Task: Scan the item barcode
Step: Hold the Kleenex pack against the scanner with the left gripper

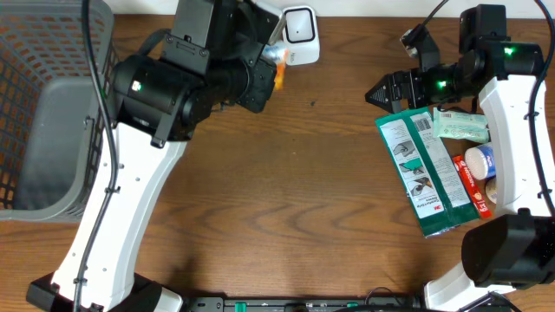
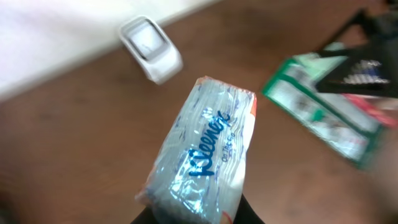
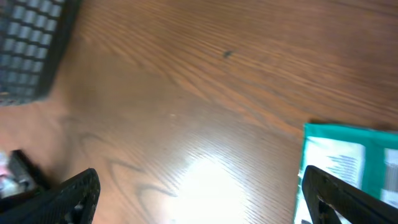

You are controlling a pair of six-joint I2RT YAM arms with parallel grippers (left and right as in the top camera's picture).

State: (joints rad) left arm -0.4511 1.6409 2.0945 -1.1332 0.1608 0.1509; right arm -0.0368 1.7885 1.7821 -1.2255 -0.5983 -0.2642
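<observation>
My left gripper is shut on the lower end of a clear-wrapped Kleenex tissue pack with blue lettering, and holds it above the wooden table. The lettered face is toward the wrist camera; no barcode shows on it. The white barcode scanner stands beyond the pack at the table's far edge. From overhead the scanner sits just right of the left arm, and only a bright orange-edged sliver of the pack shows. My right gripper stands open over bare wood, with a green package beside it.
A grey mesh basket fills the far left. Beside the green package at the right lie a pale green-white packet and a red and white tube. The right arm's base stands at the front right.
</observation>
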